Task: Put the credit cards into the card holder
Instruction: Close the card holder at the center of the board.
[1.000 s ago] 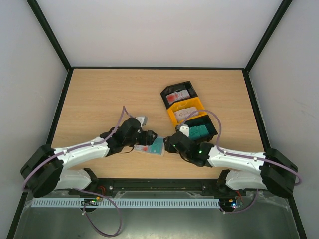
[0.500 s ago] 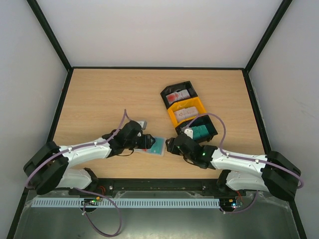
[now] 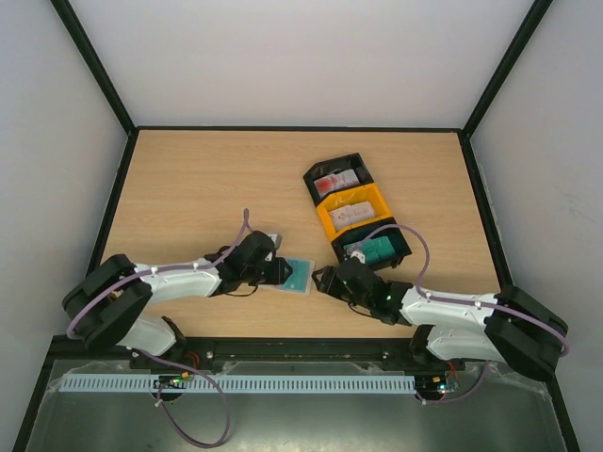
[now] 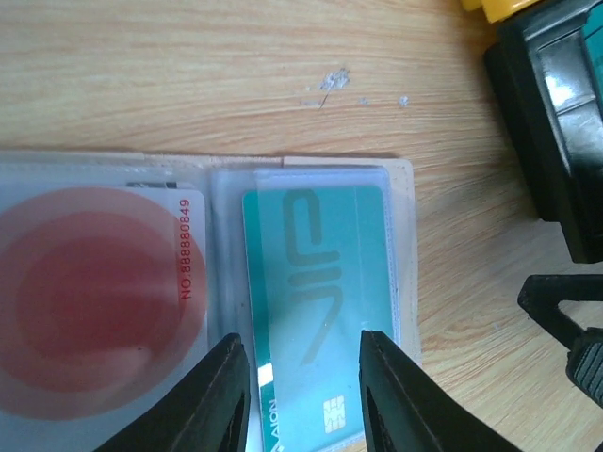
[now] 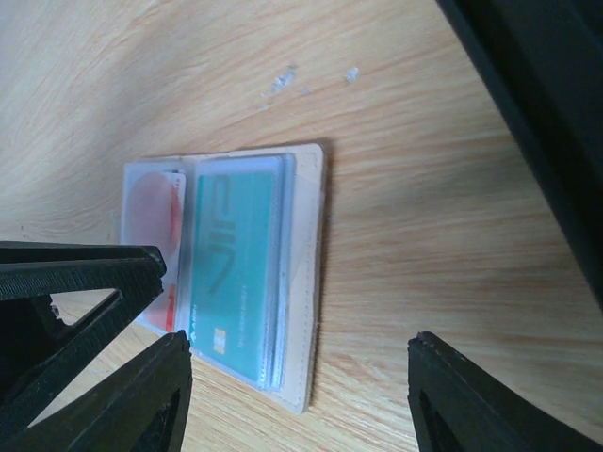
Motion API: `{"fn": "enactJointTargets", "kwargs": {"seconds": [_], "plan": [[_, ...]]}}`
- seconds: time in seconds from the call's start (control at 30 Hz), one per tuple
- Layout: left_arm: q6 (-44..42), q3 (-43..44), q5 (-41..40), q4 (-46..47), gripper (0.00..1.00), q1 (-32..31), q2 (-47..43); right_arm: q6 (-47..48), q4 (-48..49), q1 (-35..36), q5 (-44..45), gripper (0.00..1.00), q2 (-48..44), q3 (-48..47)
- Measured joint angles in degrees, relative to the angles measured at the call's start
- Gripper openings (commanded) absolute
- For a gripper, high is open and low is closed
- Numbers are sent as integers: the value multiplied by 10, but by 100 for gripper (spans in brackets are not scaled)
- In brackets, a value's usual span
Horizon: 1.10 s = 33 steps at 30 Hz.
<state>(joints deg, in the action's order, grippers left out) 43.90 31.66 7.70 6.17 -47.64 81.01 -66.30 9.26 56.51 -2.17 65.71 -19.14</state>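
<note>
teal card sits in card holder — left tool narrow over it (right tool wide).

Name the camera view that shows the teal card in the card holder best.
Left wrist: the teal card is closest here, with its logo and chip clear, though its bottom edge is cut off. The right wrist view shows it nearly whole but smaller and slanted. The top view gives only a small teal patch.

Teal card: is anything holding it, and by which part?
Nothing holds it yet. The left end effector has fingers over the teal card's chip end in the card holder; not yet gripping. The right end effector is open, empty.
</note>
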Motion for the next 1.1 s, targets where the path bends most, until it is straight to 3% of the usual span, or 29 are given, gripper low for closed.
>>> {"fn": "enactJointTargets", "kwargs": {"seconds": [0.33,0.67,1.1], "plan": [[2,2,-12,-5,23,-7,39,-38,89,-6,-39,53,60,30],[7,2,-36,-10,22,-12,39,-51,212,-14,-62,49,146,27],[12,-2,-27,-3,22,-13,39,-47,254,-19,-76,49,186,14]]}}
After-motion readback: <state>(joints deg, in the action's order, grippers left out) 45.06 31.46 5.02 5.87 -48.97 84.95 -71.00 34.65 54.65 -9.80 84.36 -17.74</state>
